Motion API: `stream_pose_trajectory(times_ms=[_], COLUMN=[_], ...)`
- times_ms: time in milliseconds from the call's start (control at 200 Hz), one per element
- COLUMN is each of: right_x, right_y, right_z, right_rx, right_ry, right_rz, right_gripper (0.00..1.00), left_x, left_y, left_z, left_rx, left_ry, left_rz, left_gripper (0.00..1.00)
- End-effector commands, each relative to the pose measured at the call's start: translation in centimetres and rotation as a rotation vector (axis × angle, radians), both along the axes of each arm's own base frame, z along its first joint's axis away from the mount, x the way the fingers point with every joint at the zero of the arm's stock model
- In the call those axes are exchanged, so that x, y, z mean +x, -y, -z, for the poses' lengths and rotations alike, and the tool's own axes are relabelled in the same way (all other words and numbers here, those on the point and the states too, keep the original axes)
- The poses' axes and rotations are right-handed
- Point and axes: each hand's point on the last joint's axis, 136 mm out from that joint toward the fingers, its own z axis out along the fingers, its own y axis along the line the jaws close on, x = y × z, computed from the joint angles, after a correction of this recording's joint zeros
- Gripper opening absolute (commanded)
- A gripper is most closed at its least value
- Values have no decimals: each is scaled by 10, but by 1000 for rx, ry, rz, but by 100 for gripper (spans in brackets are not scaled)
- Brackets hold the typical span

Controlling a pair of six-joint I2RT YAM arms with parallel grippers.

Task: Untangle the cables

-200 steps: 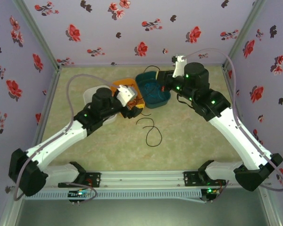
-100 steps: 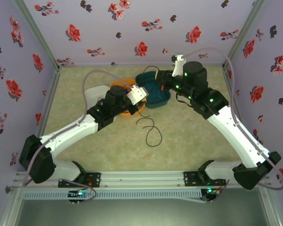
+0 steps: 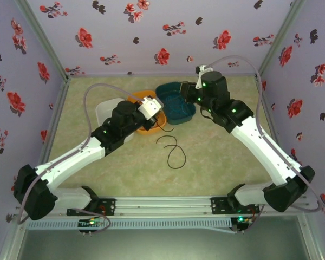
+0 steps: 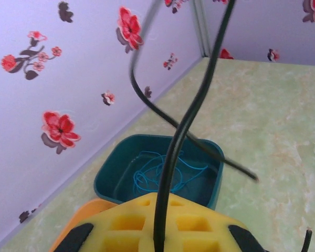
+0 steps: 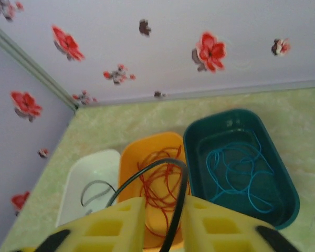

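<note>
green tabletop: left gripper pinches black cable, right gripper ajar.

Table, pale green marbled top. White bin, orange bin and teal bin are set side by side; black cable is looped nearby.

three bins abreast, cable before them

three bins stand in a row at the far middle of the table: white bin, orange bin, teal bin. left gripper is above the orange bin. right gripper is above the teal bin's far rim. black cable lies looped on the table, nearer the arm bases.
</note>
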Motion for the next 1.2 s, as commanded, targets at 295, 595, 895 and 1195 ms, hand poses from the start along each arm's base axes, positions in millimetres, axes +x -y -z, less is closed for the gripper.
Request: stream_pose_trajectory(times_ms=[295, 595, 895, 1195], right_x=[-5, -2, -10, -20], right_y=[-25, -31, 15, 52], right_z=[63, 91, 66, 43], right_rx=[65, 83, -29, -105], right_ry=[-178, -258, -135, -49], right_rz=[-82, -70, 59, 159], right_gripper=[37, 38, 56, 99], left_x=[8, 26, 50, 72], left_y=[-60, -115, -167, -185], left_z=[-45, -38, 0, 48], left_rx=[-146, -111, 24, 95], left_ry=[58, 48, -33, -154], left_rz=[-193, -407, -577, -656], left_gripper=[0, 0, 0, 0])
